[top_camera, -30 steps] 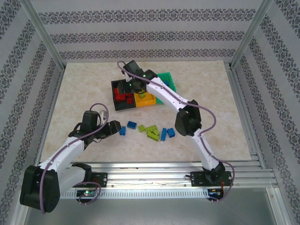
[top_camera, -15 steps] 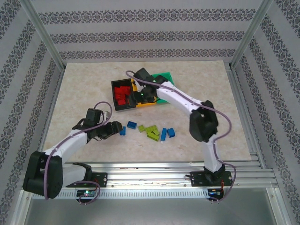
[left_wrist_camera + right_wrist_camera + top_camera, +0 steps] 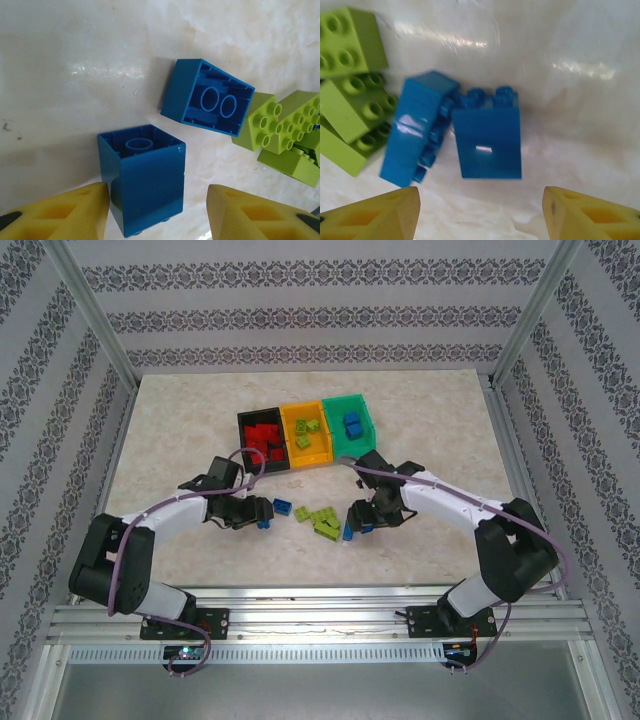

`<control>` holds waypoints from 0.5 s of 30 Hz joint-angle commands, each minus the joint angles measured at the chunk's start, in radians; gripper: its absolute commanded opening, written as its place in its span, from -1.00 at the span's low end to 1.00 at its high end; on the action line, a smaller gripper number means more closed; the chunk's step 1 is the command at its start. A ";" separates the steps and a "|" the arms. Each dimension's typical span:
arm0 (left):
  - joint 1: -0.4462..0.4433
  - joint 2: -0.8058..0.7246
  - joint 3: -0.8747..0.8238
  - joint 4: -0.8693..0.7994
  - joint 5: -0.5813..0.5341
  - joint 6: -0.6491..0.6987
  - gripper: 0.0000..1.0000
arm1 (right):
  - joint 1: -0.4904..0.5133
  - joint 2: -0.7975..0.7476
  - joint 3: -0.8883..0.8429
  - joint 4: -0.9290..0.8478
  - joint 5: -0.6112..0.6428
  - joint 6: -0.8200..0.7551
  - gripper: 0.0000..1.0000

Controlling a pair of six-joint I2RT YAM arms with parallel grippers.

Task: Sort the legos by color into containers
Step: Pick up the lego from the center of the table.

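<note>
Three joined bins are seen from the top camera at the middle of the desk (image 3: pixel 170 430): a black bin (image 3: pixel 262 468) holding red bricks (image 3: pixel 265 437), an orange-yellow bin (image 3: pixel 312 458) holding lime bricks (image 3: pixel 304 430), and a green bin (image 3: pixel 357 446) holding two blue bricks (image 3: pixel 351 424). Nearer the arms, loose bricks are spread in a short row on the desk, with a lone blue brick (image 3: pixel 282 507) towards the left and a lime cluster (image 3: pixel 322 520) in the middle. The left fingers (image 3: pixel 258 519) are seen at the left end of that row and the right fingers (image 3: pixel 355 523) at its right end. From the left wrist camera, the left fingers are seen parted on either side of a tall blue brick (image 3: pixel 145 180) that stands on the desk with its hollow underside up. One yellow tip (image 3: pixel 65 212) is touching or just beside it, while a clear gap is left at the other, so nothing is clamped. A flat blue brick (image 3: pixel 207 97), also underside up, lies beyond it, just beside lime pieces (image 3: pixel 280 130). From the right wrist camera, the right fingers are seen wide apart and empty. Ahead of their tips, a square blue brick (image 3: pixel 487 142) and a tilted blue brick (image 3: pixel 417 130) lie touching on the desk, with lime blocks (image 3: pixel 350 95) next to them.
</note>
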 commanded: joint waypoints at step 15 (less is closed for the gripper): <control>-0.040 0.092 0.033 -0.020 -0.077 0.053 -0.39 | 0.008 0.159 0.036 0.097 0.055 -0.002 0.30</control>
